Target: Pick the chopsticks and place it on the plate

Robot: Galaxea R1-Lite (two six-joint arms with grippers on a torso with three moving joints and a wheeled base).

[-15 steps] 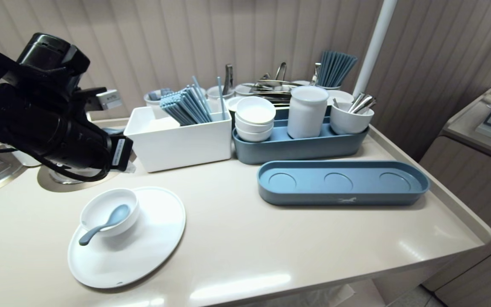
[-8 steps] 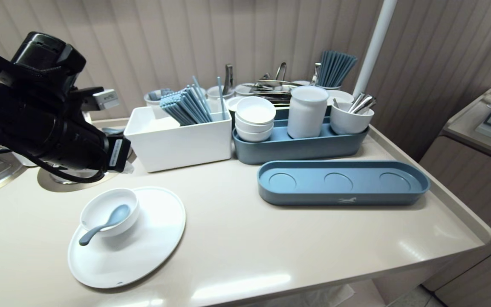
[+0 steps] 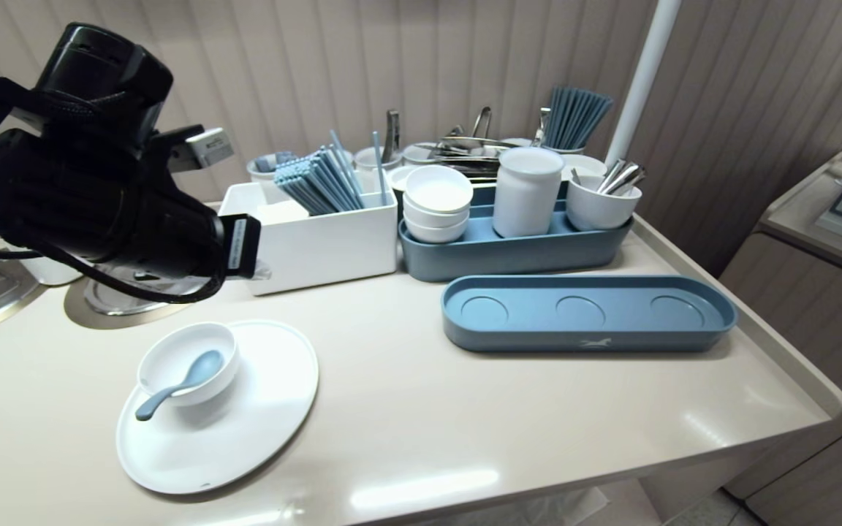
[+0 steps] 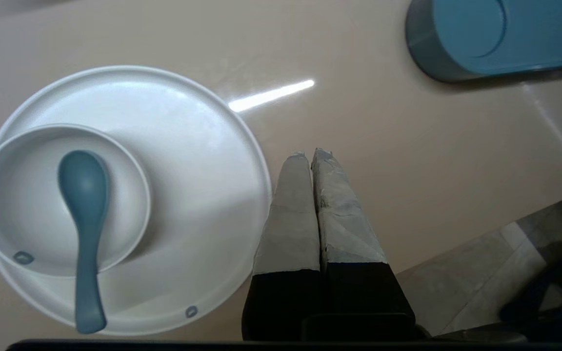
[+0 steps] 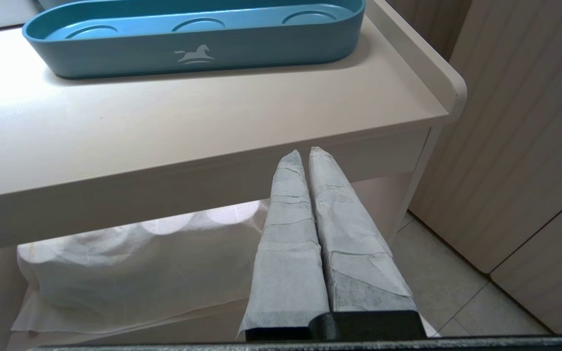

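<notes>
Nearest, below the counter's front edge: right gripper [image 5: 305, 152], parked off the near right corner, padded jaws pressed together, nothing between them. White sheet [image 5: 115, 263] on the shelf underneath.

On the beige counter [image 3: 465, 431], near left: round white plate [image 3: 267, 409]. On its left part, a small white bowl [image 3: 172, 358]. In the bowl, a blue-grey spoon [image 3: 176, 386], scoop inside, handle out over the rim toward the front edge.

Above that spot: left gripper [image 4: 310, 154], pointing down, jaws shut tight, empty. Tips over bare counter just beside the plate's rim, on the side toward the blue tray; clear of plate, bowl and spoon. Left arm [image 3: 99, 197] high over the counter's left side.

Middle right: long blue tray [image 3: 523, 313], three round recesses in its floor, horse mark on the front wall.

Behind and to the left of it: white box [image 3: 319, 248] with blue chopsticks [image 3: 319, 183] leaning inside. Just right of the box, a blue organiser [image 3: 509, 256] with stacked small bowls [image 3: 435, 204], a white jar [image 3: 527, 191] and a white cup [image 3: 600, 208] of metal cutlery [image 3: 622, 175].

Farthest: more cups and utensils, too crowded to sort, against the ribbed wall [image 3: 319, 58]; white pole [image 3: 640, 80] at the right.
</notes>
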